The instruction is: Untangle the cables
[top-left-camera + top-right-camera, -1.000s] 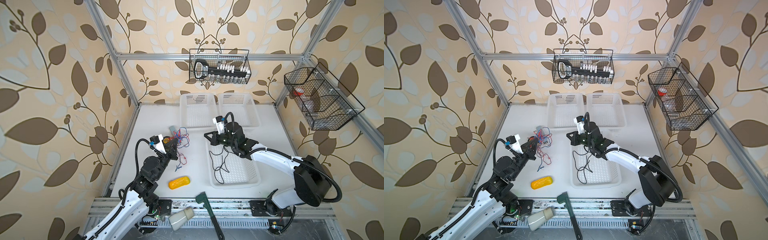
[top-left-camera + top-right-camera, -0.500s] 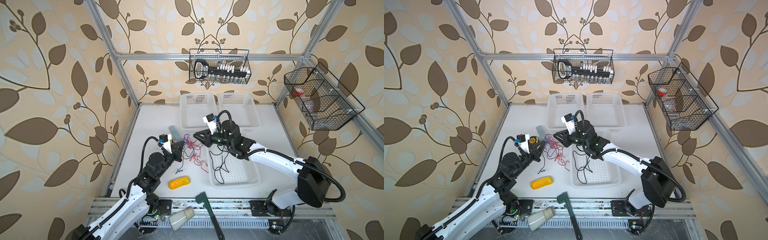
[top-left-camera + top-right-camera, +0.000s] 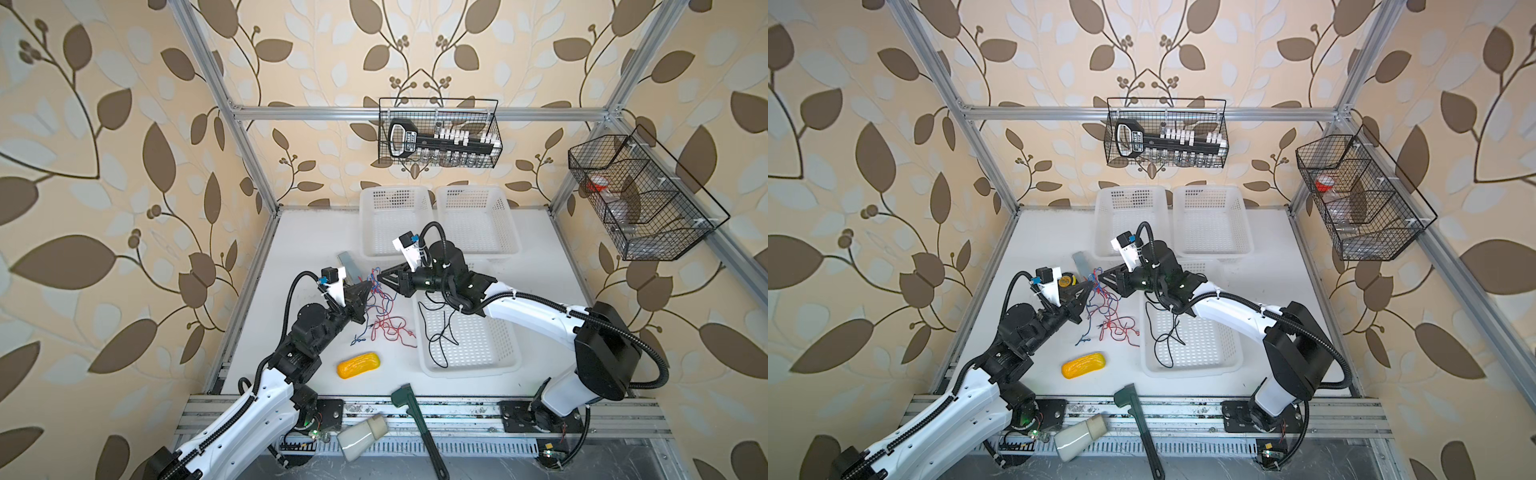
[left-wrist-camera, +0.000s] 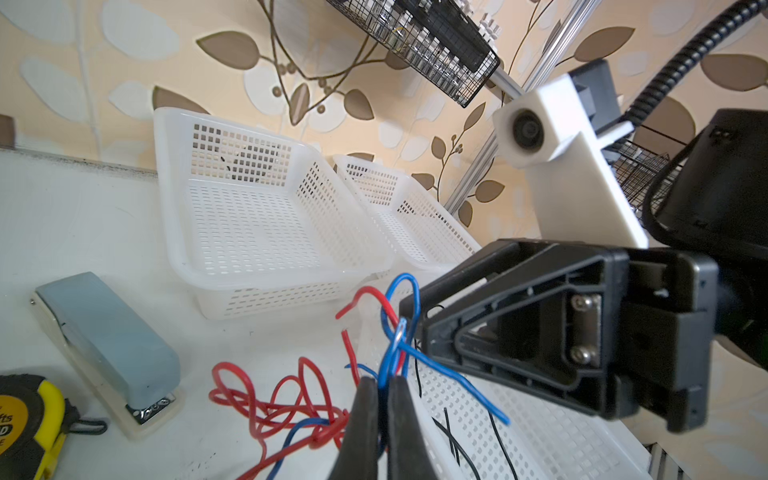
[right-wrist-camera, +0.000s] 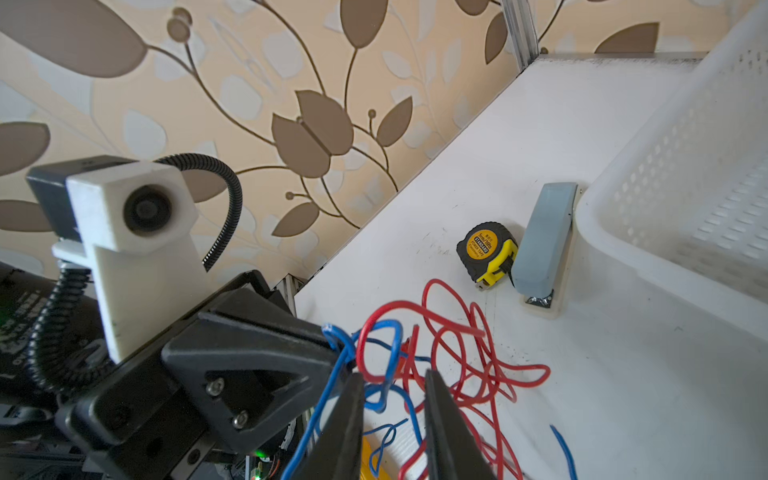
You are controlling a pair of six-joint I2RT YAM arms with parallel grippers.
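Notably, only wrist views resolve grips: left gripper [image 4: 383,382], at 9 o'clock of the cables [image 4: 390,353], clamps blue strands; right gripper [image 5: 393,374], at 3 o'clock, stands parted around loops.

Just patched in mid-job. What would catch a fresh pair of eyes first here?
The tangle of thin red and blue wires in the middle of the white table, raised at its far end where the two grippers meet. The left gripper is shut on it, and the right gripper is open around a blue loop. Beside it, a thin black wire lies alone in the white perforated plastic basket.
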